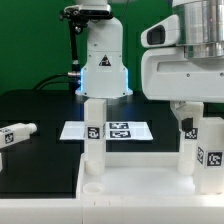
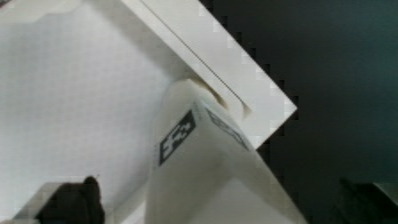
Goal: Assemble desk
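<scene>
The white desk tabletop lies flat at the front. Three white tagged legs stand on it: one at the exterior view's left, and two at the right. A fourth leg lies loose on the black table at the far left. My gripper hangs over the right legs. In the wrist view the gripper is open. Its dark fingers stand either side of an upright leg seated at a tabletop corner, with gaps showing on both sides.
The marker board lies on the black table behind the tabletop. The robot base stands at the back centre. The arm's white body fills the upper right of the exterior view.
</scene>
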Tool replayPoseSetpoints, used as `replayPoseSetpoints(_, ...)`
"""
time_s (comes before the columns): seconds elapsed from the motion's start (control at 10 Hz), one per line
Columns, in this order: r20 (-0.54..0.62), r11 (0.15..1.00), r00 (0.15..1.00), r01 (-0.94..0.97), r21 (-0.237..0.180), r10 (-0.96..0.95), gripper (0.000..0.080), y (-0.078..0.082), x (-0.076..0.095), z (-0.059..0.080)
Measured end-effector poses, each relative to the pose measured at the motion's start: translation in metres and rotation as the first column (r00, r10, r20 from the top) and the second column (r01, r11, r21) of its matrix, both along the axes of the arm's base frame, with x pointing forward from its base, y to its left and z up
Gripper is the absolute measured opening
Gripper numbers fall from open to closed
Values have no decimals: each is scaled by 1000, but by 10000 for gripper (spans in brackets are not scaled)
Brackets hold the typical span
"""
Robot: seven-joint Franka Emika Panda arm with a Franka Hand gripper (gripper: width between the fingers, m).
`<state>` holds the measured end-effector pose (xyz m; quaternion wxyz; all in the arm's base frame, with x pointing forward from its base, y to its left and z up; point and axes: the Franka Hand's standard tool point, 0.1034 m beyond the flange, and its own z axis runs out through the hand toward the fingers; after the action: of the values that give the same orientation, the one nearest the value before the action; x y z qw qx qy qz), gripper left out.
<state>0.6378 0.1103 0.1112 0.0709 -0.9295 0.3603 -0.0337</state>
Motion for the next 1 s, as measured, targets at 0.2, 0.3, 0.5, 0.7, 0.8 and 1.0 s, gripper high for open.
replayPoseSetpoints(0.2,23,940,942,-332,-84,334,649,2,1,3)
replayPoseSetpoints(0.3,15,781,787,-608,-141,616,649,7,1,3)
replayPoseSetpoints(0.5,11,762,769,-631,-145,639,649,6,1,2)
replayPoseSetpoints(0.7,13,797,803,-589,-137,596,536,6,1,1)
replayPoseSetpoints(0.8,14,844,850,-520,-127,526,346,6,1,1)
replayPoseSetpoints(1.0,14,947,951,-305,-104,308,287,2,1,1)
